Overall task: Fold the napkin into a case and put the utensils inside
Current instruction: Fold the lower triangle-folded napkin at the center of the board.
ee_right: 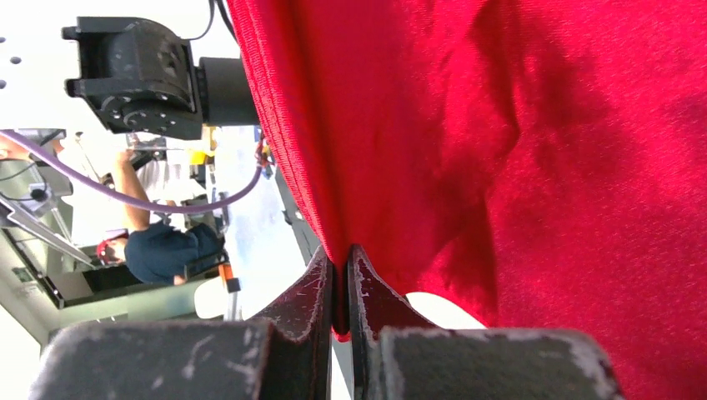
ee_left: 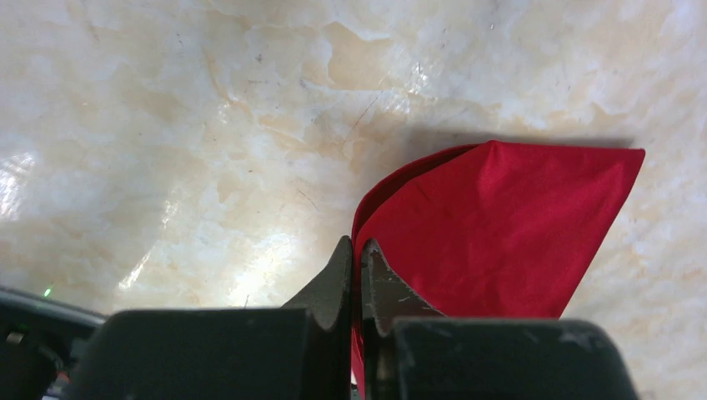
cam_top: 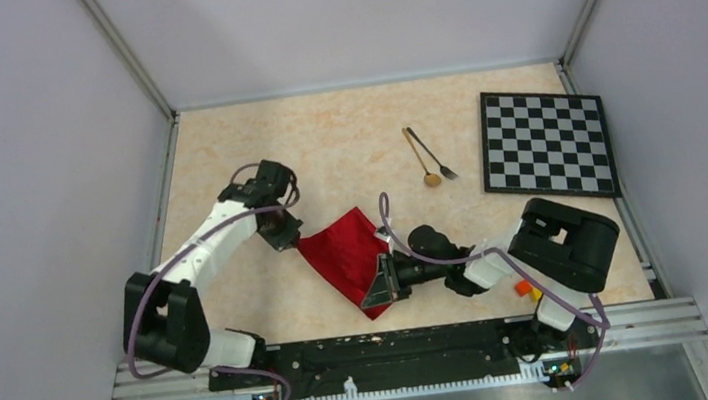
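Presently both grippers are pinched tight on cloth. Left gripper (ee_left: 357,250): jaws closed on a doubled edge of the napkin (ee_left: 500,225), which spreads ahead of its fingertips. Right gripper (ee_right: 340,258): jaws closed on the opposite corner, with cloth draping beyond. Spoon (cam_top: 420,160) and fork (cam_top: 434,156) lie together well beyond the right gripper, untouched. Judgement: folding is in hand. Move both arms in step, hold the edge taut, and lay it square before releasing, or the fold will skew.

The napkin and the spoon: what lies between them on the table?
Top view: bare table, except the right arm's purple cable looping up beside the napkin, short of the spoon.
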Motion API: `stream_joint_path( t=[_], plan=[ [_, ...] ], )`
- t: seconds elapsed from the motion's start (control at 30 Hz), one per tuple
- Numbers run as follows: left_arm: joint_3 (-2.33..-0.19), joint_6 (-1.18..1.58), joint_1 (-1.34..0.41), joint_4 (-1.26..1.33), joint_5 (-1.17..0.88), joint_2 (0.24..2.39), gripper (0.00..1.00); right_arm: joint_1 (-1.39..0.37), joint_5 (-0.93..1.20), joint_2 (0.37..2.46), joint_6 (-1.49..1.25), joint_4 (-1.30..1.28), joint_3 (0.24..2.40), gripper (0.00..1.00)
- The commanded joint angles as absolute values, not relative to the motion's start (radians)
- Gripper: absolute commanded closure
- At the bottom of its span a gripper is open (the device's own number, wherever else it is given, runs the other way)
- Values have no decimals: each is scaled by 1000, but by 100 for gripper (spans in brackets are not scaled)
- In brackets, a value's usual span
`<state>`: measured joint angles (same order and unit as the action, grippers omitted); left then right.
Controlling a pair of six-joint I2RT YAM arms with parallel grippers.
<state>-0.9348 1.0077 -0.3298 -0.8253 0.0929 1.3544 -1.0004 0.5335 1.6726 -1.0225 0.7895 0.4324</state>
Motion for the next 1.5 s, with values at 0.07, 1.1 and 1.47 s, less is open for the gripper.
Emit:
stream_joint_path(
  t=[0.07,1.1,1.47],
  plan=[
    [-1231,1333,-427,-1192,427,1579,100,-996,606,1684,-1031,841,405,100],
    [-1565,1463,-562,-1412,395,1950,100,-1012,181,1455,-537,457,550,31],
    [-1575,1411,-565,-1413,374,1932,100,-1008,72,1601,-339,502,779,25]
  ],
)
